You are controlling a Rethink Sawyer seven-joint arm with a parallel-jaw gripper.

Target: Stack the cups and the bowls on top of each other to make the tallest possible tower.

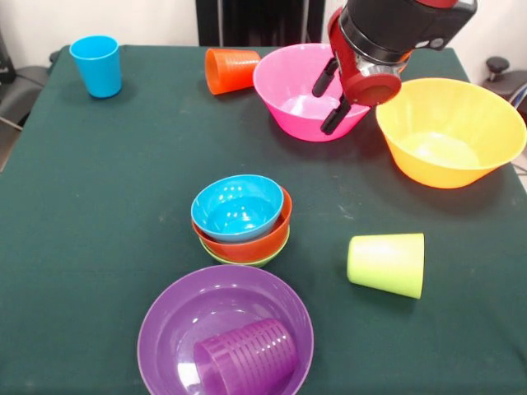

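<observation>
My gripper (pixel 321 113) hangs open over the right part of the large pink bowl (pixel 284 82) at the back, with nothing between its black fingers (pixel 324 76). The small blue bowl (pixel 235 206) sits nested in the orange bowl (pixel 257 245), which sits in the green bowl (pixel 247 262), at the table's middle. The blue cup (pixel 96 66) stands upright at the back left. The orange cup (pixel 230 70) lies on its side left of the pink bowl. The lime green cup (pixel 387 263) lies on its side at the right. The purple cup (pixel 247 358) lies inside the wide purple bowl (pixel 177 321).
The large yellow bowl (pixel 449 132) stands upright at the right, close beside the pink bowl and the gripper. The dark green tabletop (pixel 99 206) spreads to the left of the nested bowls.
</observation>
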